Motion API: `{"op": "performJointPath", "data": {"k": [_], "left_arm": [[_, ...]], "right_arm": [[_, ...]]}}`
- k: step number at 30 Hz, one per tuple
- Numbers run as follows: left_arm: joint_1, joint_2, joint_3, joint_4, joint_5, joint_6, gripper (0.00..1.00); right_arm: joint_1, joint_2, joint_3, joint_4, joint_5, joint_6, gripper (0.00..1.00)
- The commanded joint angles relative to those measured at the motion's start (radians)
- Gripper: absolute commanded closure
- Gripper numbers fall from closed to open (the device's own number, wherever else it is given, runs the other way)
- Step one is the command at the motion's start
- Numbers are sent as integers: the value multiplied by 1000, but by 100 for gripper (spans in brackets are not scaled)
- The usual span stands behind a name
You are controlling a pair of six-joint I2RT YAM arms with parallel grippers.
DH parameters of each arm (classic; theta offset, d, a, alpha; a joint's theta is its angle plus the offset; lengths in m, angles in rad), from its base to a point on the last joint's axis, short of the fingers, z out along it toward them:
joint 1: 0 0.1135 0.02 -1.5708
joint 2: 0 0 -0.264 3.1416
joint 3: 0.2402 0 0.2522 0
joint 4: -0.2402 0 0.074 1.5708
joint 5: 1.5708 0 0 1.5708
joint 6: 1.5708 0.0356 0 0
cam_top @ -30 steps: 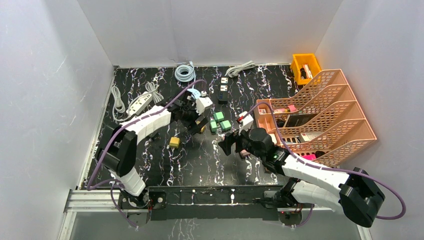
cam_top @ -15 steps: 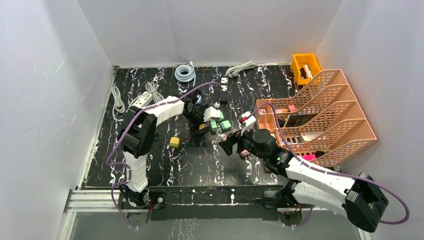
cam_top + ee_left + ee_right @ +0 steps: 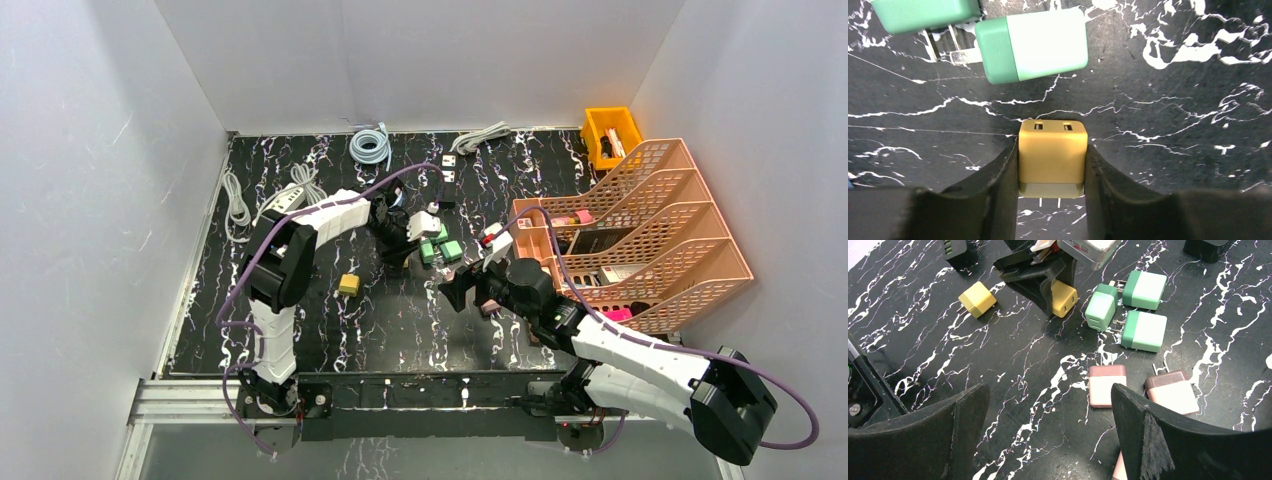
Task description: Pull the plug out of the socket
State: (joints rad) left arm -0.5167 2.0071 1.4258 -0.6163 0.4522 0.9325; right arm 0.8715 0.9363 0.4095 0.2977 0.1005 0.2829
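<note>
A yellow plug block (image 3: 1051, 152) lies on the black marble table (image 3: 1173, 125), with two slots in its far face, a paler band and two thin prongs at its near end. Where plug and socket join I cannot tell. My left gripper (image 3: 1051, 146) is shut on this block, both black fingers pressed flat against its sides. The right wrist view shows that same block (image 3: 1064, 298) under the left gripper (image 3: 1048, 287). In the top view the left gripper (image 3: 398, 256) points down at the table's middle. My right gripper (image 3: 1045, 390) hovers open and holds nothing, near the pink adapters (image 3: 1106, 385).
A second yellow cube (image 3: 349, 284) lies left of the grip. Green adapters (image 3: 1033, 45) sit just beyond it. Orange file trays (image 3: 640, 230) and a yellow bin (image 3: 611, 135) fill the right side. Coiled cables (image 3: 370, 145) and a power strip (image 3: 282, 205) lie at the back left.
The left arm swung right and down over the yellow block, and its jaws went from wide open to shut on it. The right arm barely moved.
</note>
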Motion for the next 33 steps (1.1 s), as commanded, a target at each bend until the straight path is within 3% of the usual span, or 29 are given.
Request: {"op": "performJointPath", "data": {"k": [1, 4, 7, 11, 15, 21, 33], "left_arm": [[-7, -42, 19, -105, 92, -168, 100], [-52, -99, -56, -88, 120, -247, 100], [-106, -166, -127, -4, -48, -480, 100], [-138, -192, -57, -44, -245, -799, 100], [-135, -166, 19, -112, -341, -982, 100], [-134, -285, -218, 103, -575, -1422, 100], [-135, -297, -328, 137, -627, -1506, 100]], "right_arm": [[-3, -10, -6, 61, -2, -17, 2], [-4, 6, -1, 63, -4, -12, 2], [-4, 21, 5, 57, -1, -3, 2], [-3, 47, 10, 65, -1, 5, 2], [-4, 77, 25, 62, 4, 9, 2], [-3, 97, 48, 39, 10, 9, 2], [-5, 171, 89, 26, 83, 31, 2]]}}
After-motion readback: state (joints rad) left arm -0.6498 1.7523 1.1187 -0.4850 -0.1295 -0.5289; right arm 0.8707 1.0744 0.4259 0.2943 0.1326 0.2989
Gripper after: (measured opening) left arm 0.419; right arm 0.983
